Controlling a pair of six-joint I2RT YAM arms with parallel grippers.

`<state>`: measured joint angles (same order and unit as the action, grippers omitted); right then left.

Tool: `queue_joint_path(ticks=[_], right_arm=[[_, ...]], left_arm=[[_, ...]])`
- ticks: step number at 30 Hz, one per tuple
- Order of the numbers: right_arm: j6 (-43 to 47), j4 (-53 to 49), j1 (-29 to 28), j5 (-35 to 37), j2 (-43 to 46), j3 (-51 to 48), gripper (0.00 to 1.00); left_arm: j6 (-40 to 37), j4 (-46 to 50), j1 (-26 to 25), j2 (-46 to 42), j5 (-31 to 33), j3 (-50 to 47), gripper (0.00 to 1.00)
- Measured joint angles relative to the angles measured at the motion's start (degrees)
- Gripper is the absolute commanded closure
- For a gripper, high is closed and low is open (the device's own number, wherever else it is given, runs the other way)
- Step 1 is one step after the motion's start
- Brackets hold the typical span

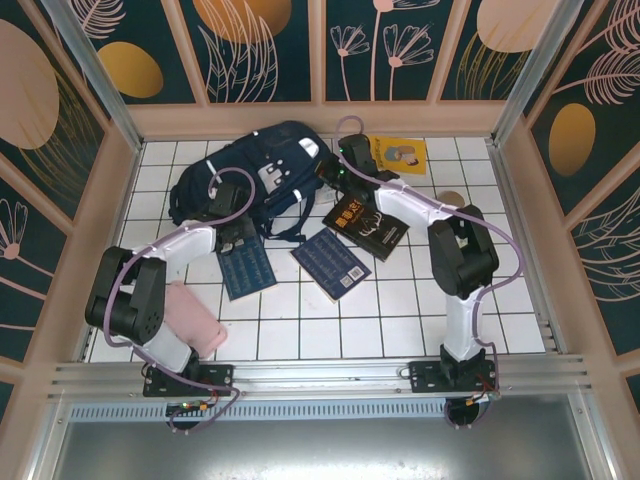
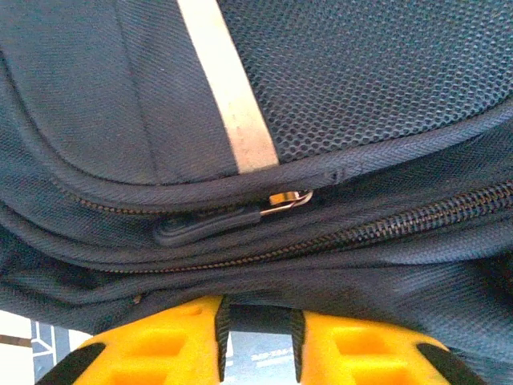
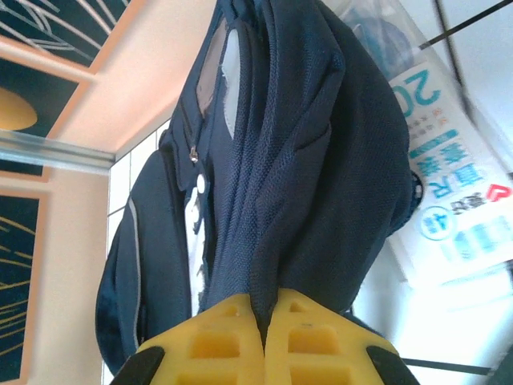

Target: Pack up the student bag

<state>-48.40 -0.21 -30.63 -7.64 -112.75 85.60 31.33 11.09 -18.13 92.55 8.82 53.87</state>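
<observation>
The student bag (image 1: 262, 175) lies far left of centre on the table (image 1: 400, 310), its inside hidden; books (image 1: 331, 262) lie outside, just near of it. The right wrist view shows the right gripper (image 3: 264, 321) with jaws pinched tight on the bag's fabric. The left wrist view shows a zipper pull (image 2: 240, 216) and the left gripper (image 2: 258, 317), its jaws narrowly apart against the bag; I cannot tell if they hold anything.

White tiled table (image 1: 300, 320) ringed by dark floral wall panels (image 1: 260, 50), seemingly wood-framed
</observation>
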Motion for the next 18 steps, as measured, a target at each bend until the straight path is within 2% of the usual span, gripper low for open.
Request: queue_joint_path(ticks=[4, 5, 7, 9, 10, 13, 18], right_arm=[[0.02, 0.26, 0.96, 0.28, 0.37, -2.54, 1.0], [0.02, 0.0, 0.98, 0.46, 0.37, -2.91, 0.94], [0.24, -0.9, 1.03, 0.83, 0.35, -2.95, 0.65], [0.83, -2.58, 1.03, 1.79, 0.35, -2.43, 0.48], [1.03, -3.19, 1.03, 2.25, 0.35, -2.21, 0.43], [1.57, -4.0, 1.01, 3.13, 0.76, -2.25, 0.41], [0.72, -4.28, 0.11, 2.47, 2.86, -5.2, 0.42]], left_arm=[[-0.22, -0.02, 0.0, -0.76, -2.64, 0.15, 0.63], [-0.24, -0.24, 0.0, -1.31, -3.5, -0.17, 0.62], [-0.24, -1.07, 0.0, -3.04, -5.09, -1.49, 0.6], [-0.22, -2.43, 0.0, -5.25, -6.45, -3.52, 0.6], [-0.2, -2.97, 0.0, -6.27, -6.99, -4.55, 0.6], [-0.17, -6.23, 0.0, -9.84, -8.83, -8.9, 0.6], [-0.15, -9.73, 0.0, -12.55, -11.34, -13.64, 0.62]])
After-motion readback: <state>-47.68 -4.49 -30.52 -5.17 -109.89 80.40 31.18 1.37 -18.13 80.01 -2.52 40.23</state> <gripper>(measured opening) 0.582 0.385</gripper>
